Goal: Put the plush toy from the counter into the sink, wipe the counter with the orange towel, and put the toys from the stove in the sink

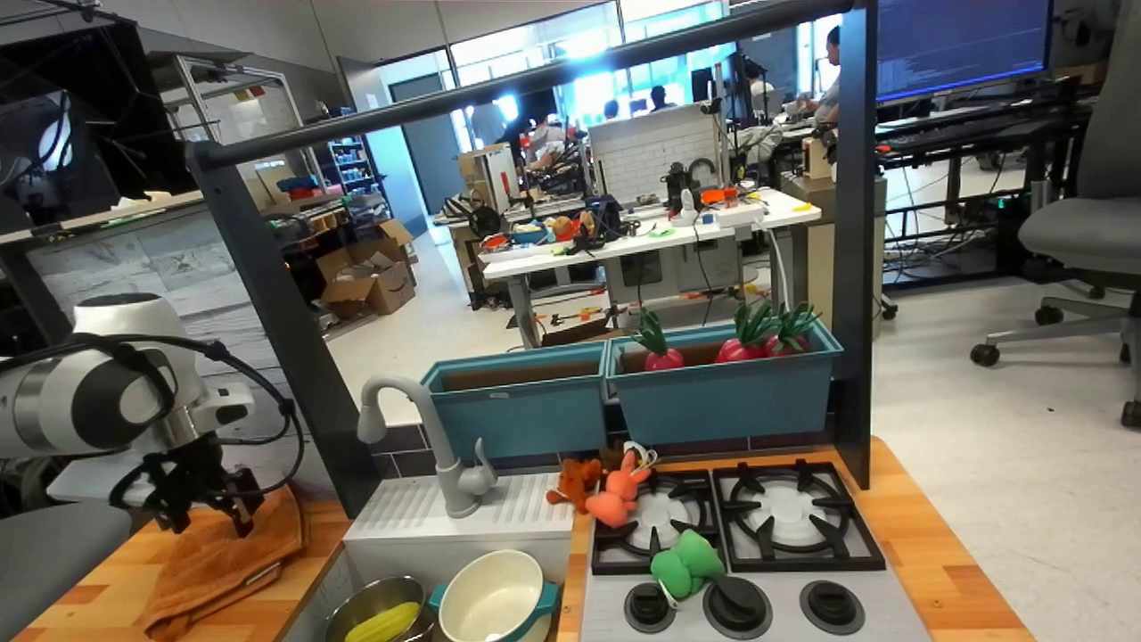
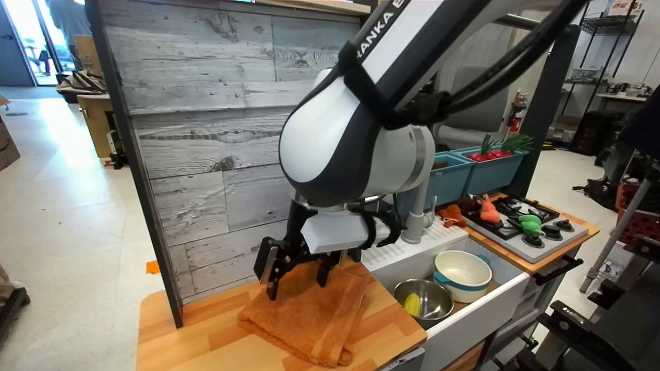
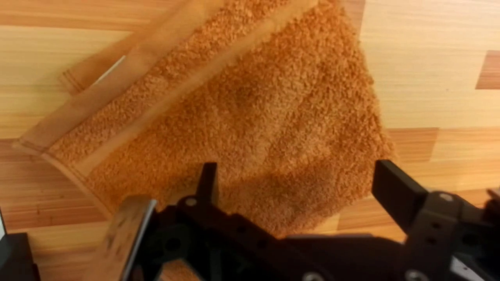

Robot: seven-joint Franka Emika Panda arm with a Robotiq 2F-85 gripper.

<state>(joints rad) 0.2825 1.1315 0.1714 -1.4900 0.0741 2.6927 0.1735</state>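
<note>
yellow plush toy (image 1: 383, 622): in the steel bowl (image 1: 365, 596) in the sink (image 2: 474, 332); bowl cut off at six o'clock in an exterior view. orange towel (image 3: 254, 117): folded on the butcher-block counter (image 3: 429, 101), partly hidden by the gripper (image 3: 295, 168), fingers apart over it, contact cannot be told. stove (image 2: 546, 247), two o'clock from bowl: green toy (image 2: 530, 224), red-orange toy (image 2: 489, 211).

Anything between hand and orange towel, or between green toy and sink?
Nothing visible between the open hand and the orange towel under it. For the green toy, the pot in the sink, on the stove side, may obstruct.
</note>
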